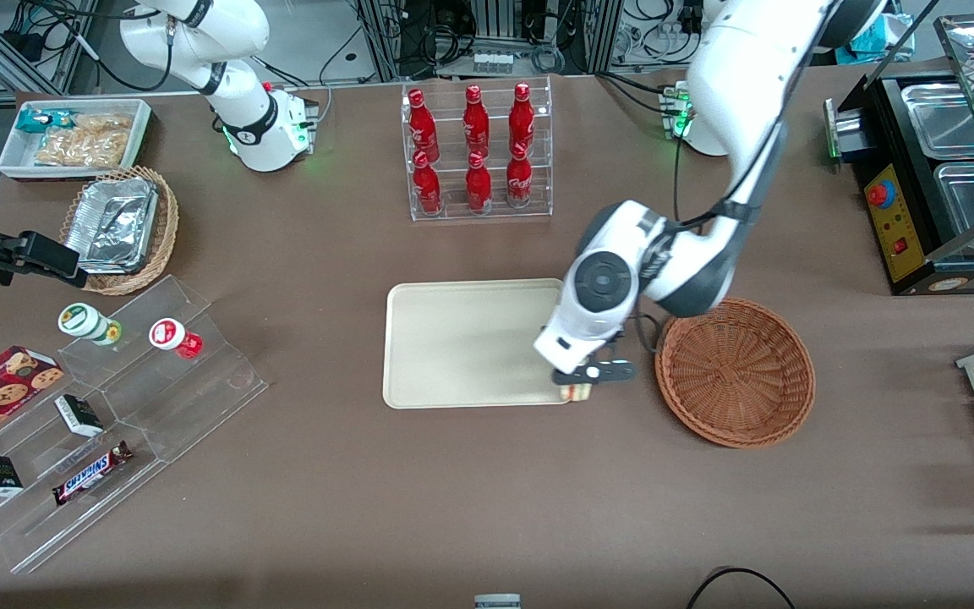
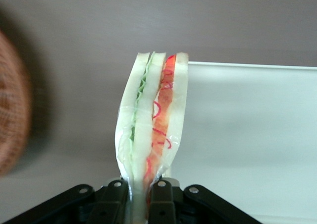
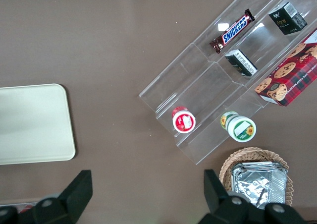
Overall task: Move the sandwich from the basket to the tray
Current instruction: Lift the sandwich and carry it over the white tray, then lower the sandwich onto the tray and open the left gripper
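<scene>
Cream plastic tray (image 1: 462, 342) as landmark. Front view: gripper (image 1: 582, 382) hovering at tray's basket-side edge, carrying sandwich (image 1: 576, 392); woven reddish basket (image 1: 736, 370) sitting empty beside tray. Transfer step; next, shifting over tray, lowering, releasing. Wrist view: fingers (image 2: 115, 200) pinching wrapped sandwich (image 2: 151, 135) upright, at tray (image 2: 247, 135) rim.

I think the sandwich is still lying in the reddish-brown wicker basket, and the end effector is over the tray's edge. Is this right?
Not quite. The triangular white-bread sandwich with red and green filling is not in the round reddish-brown wicker basket, which looks empty in the front view. The left wrist view shows the end effector shut on it. The end effector is indeed over the edge of the flat cream-beige rectangular tray.
</scene>
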Available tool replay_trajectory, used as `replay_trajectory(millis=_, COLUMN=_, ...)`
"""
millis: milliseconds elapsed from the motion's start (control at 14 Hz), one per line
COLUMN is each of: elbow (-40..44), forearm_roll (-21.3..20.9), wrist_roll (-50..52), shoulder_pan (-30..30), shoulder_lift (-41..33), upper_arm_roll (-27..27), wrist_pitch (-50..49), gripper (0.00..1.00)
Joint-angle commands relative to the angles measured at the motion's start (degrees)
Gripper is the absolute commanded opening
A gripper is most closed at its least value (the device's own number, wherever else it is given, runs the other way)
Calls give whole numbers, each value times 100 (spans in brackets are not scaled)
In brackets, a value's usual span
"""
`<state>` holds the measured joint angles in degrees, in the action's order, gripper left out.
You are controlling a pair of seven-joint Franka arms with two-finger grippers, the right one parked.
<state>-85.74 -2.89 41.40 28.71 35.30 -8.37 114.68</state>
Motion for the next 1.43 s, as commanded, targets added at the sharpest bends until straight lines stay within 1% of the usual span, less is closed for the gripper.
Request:
replay_trajectory(millis=0, elbow=751, forearm_roll=51, wrist_roll=622, shoulder_pan=414, shoulder_lift=538, upper_arm_roll=72, wrist_pitch=-121, gripper=5)
replay_trajectory(millis=143, elbow=962, forearm_roll=51, wrist_roll=1114, shoulder_pan=661, shoulder_lift=775, upper_arm_roll=28, wrist_pitch=80, gripper=5)
replay_trajectory(millis=357, elbow=1015, forearm_roll=51, wrist_roll=1554, shoulder_pan=714, shoulder_lift=978, upper_arm_roll=-235, wrist_pitch=598, gripper=5)
replay_trajectory(millis=643, elbow=1094, forearm_roll=43, wrist_roll=1494, shoulder_pan=714, shoulder_lift=1145, upper_arm_roll=-516, wrist_pitch=653, gripper=5)
replay_trajectory(millis=929, elbow=1016, forearm_roll=25, wrist_roll=1424, shoulder_pan=741, shoulder_lift=1198, upper_arm_roll=-569, wrist_pitch=600, gripper=6)
replay_trajectory(millis=1143, elbow=1015, forearm_roll=7, wrist_roll=1283, shoulder_pan=811, shoulder_lift=1321, upper_arm_roll=-570, wrist_pitch=521, gripper=8)
replay_trajectory(millis=1214, elbow=1015, forearm_roll=16, wrist_roll=1292, shoulder_pan=811, shoulder_lift=1330, upper_arm_roll=-570, wrist_pitch=521, gripper=12)
replay_trajectory(millis=1286, elbow=1024, forearm_roll=51, wrist_roll=1292, shoulder_pan=811, shoulder_lift=1339, upper_arm_roll=-570, wrist_pitch=529, gripper=25)
replay_trajectory(millis=1357, elbow=1024, forearm_roll=60, wrist_roll=1379, shoulder_pan=811, shoulder_lift=1321, upper_arm_roll=-587, wrist_pitch=538, gripper=70)
